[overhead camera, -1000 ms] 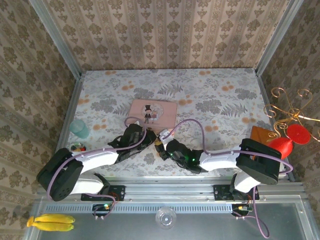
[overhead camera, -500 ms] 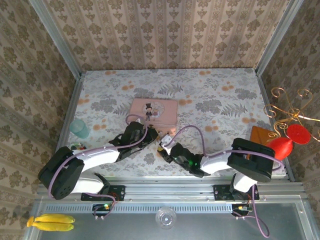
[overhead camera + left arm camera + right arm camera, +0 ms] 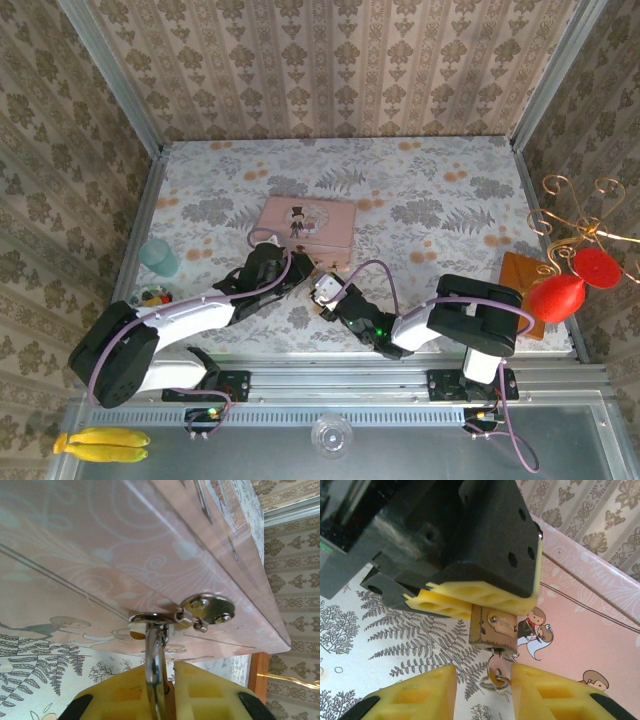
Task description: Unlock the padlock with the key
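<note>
The left gripper [image 3: 159, 690] clamps the padlock [image 3: 492, 630] by its top, with the tin [image 3: 590, 630] close behind at 12 o'clock. The right gripper [image 3: 483, 680] stands apart around the key [image 3: 494, 670], which hangs at 6 o'clock.

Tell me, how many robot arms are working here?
2. The left arm stretches from the near-left base to the pink tin's front edge; the right arm comes from the near-right base to the same spot.
</note>
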